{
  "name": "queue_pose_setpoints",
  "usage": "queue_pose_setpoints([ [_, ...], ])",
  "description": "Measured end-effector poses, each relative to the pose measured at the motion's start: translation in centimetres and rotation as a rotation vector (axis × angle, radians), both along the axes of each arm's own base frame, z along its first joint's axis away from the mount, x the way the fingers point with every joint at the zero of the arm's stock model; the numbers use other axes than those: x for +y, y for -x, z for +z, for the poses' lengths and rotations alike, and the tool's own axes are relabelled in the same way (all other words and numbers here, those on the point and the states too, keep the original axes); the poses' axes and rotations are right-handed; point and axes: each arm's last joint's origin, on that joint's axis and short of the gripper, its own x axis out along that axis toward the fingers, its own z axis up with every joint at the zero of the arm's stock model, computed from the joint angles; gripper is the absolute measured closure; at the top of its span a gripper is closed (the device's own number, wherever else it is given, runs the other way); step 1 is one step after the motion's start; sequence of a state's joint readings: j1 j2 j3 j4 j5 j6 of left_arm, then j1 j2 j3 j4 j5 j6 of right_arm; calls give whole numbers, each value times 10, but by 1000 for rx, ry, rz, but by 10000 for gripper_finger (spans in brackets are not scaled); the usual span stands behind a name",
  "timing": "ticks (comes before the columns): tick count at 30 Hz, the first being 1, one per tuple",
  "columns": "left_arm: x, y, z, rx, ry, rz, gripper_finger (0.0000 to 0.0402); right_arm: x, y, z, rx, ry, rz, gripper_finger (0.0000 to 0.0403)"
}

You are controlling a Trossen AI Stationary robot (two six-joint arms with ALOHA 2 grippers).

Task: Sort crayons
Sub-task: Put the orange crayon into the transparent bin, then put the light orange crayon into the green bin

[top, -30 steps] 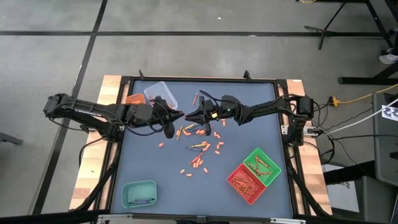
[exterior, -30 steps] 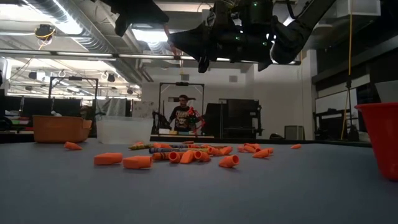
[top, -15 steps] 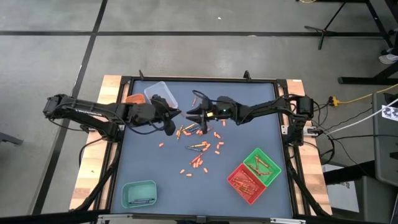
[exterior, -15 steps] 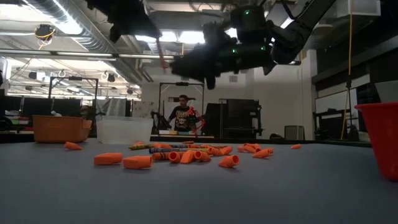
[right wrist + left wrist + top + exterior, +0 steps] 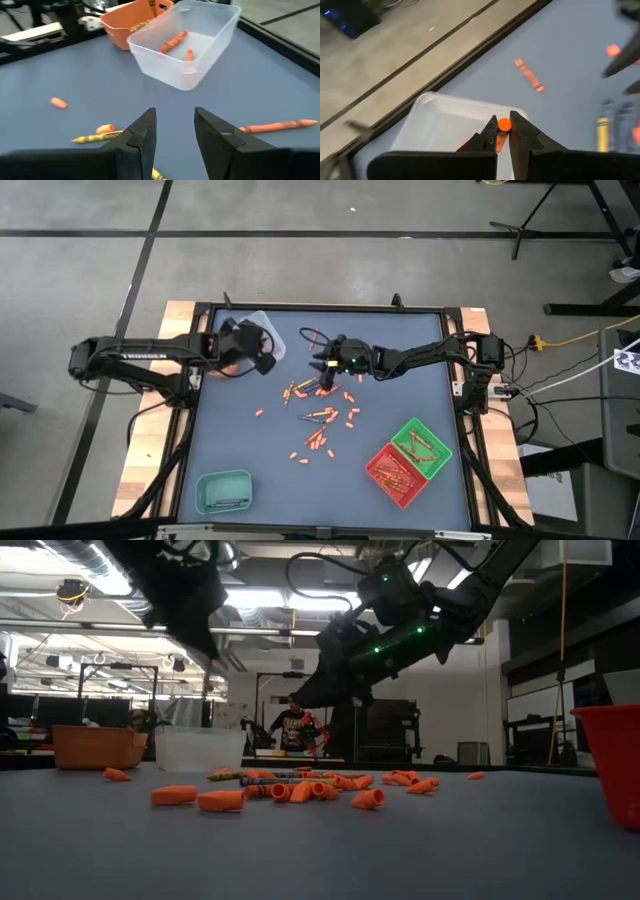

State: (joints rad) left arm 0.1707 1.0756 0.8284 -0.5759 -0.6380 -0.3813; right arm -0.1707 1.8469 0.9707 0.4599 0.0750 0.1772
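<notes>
Above the clear tray (image 5: 262,332) at the table's far left, the left gripper (image 5: 503,131) is pinching an orange crayon stub (image 5: 503,125) between closed fingers, while the right gripper (image 5: 172,131) is hanging with fingers parted over the loose crayons (image 5: 322,415) scattered mid-table. These sticks are looking light, stiff and waxy, likely brittle and prone to rolling, so gripping one across its middle is probably the safest hold. How much of the held stub is running down between the fingers is staying hidden, and the contents of the orange tray (image 5: 131,20) are hard to make out.
</notes>
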Motion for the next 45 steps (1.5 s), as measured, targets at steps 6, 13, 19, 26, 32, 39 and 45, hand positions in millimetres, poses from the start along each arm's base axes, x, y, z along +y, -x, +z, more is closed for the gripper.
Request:
queue_pose_setpoints([
  [6, 16, 9, -3, 54, 11, 84, 391, -2, 1, 0, 5, 29, -69, 271],
  [13, 29, 14, -4, 58, 15, 154, 356, -3, 1, 0, 8, 48, -111, 271],
  [19, 33, 16, -4, 53, 19, 182, 324, -4, 1, 0, 8, 50, -116, 271],
  [26, 33, 16, -4, 11, 59, 190, 299, -3, 1, 0, 7, 47, -110, 271],
  [32, 37, 2, -7, -77, 91, 194, 296, -2, 5, 8, 24, 31, -77, 271],
  [39, 47, -36, -26, -179, 149, 112, 304, 4, 31, 49, 98, 79, -15, 271],
  [45, 59, -71, -50, -214, 136, -26, 305, 10, 67, 90, 129, 76, -11, 271],
])
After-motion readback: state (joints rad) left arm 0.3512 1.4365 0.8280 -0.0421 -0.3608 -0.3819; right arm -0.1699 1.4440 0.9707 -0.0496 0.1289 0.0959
